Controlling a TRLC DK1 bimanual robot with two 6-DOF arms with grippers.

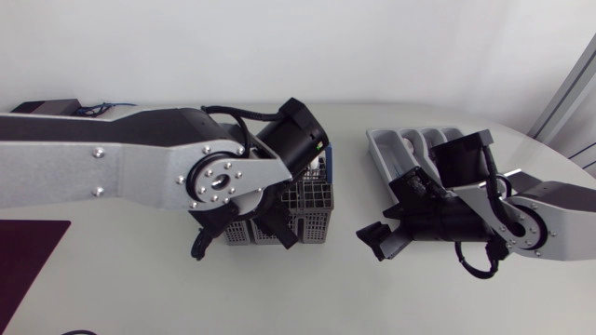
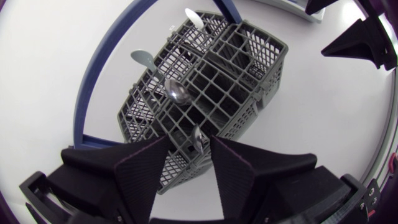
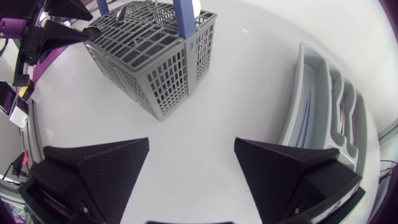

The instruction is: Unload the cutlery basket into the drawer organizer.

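Note:
The grey cutlery basket [image 1: 312,200] with a blue handle [image 2: 99,68] stands mid-table. Spoons [image 2: 177,92] stick up from its cells. My left gripper [image 2: 189,146] hangs over the basket's near corner, open but narrowed. A metal utensil end [image 2: 198,138] stands between its fingers, with a gap still showing on one side. The grey drawer organizer [image 1: 382,144] lies to the right. My right gripper [image 1: 372,237] hovers wide open over bare table between the basket [image 3: 149,56] and the organizer [image 3: 323,106], holding nothing.
A dark maroon mat [image 1: 28,261] lies at the front left corner. A black box [image 1: 47,107] sits at the back left. My left arm's bulky wrist [image 1: 223,181] covers much of the basket from above.

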